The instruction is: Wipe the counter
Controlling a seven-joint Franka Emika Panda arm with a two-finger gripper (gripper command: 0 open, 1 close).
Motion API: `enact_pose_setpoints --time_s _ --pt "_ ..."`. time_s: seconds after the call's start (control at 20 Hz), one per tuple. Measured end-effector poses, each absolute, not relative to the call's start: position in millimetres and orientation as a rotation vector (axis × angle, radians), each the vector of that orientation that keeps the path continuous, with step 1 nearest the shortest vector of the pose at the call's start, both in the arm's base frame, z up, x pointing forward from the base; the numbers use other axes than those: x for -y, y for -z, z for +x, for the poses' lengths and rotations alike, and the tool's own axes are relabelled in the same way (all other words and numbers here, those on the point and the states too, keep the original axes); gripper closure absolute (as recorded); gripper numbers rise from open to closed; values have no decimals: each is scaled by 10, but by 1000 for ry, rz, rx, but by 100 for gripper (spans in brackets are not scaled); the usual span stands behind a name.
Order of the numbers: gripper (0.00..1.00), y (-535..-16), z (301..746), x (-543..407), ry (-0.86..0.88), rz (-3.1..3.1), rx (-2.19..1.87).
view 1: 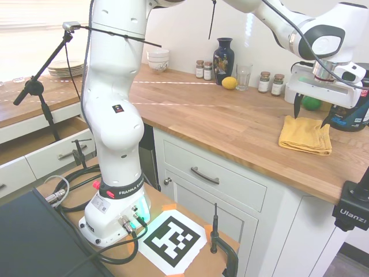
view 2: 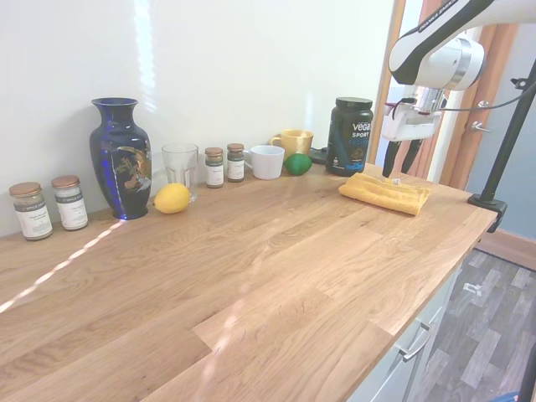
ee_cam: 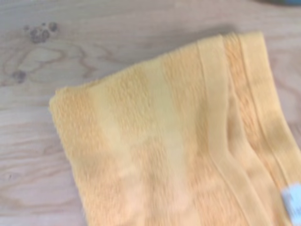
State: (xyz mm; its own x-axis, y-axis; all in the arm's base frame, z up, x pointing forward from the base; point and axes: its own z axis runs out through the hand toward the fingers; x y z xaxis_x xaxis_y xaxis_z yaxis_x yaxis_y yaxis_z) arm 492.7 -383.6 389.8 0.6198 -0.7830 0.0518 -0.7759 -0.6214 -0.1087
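One yellow towel [view 1: 305, 135] folded on counter [view 1: 230, 124], fingers [view 2: 390, 161] apart above.

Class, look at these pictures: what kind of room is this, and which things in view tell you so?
Most likely a home kitchen: a wooden counter above white cabinets, spice jars along the wall, and stacked plates and bowls.

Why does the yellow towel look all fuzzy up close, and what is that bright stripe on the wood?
In the wrist view the yellow towel is slightly out of focus, so its weave looks soft. In the second exterior view a streak of sunlight crosses the counter near the spice jars, with pale glare on the wall above. In the first exterior view thin light lines cross the counter and the window side is washed out.
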Motion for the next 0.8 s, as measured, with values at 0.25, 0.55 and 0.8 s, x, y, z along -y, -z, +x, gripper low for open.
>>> enact_pose_setpoints --time_s 0.25,0.55,0.8 --pt "0 -3664 5024 3805 141 -2778 -1288" --pt "0 -3384 5098 3814 160 -2818 -1256" --pt "100 -3368 5097 3809 166 -2826 -1242"
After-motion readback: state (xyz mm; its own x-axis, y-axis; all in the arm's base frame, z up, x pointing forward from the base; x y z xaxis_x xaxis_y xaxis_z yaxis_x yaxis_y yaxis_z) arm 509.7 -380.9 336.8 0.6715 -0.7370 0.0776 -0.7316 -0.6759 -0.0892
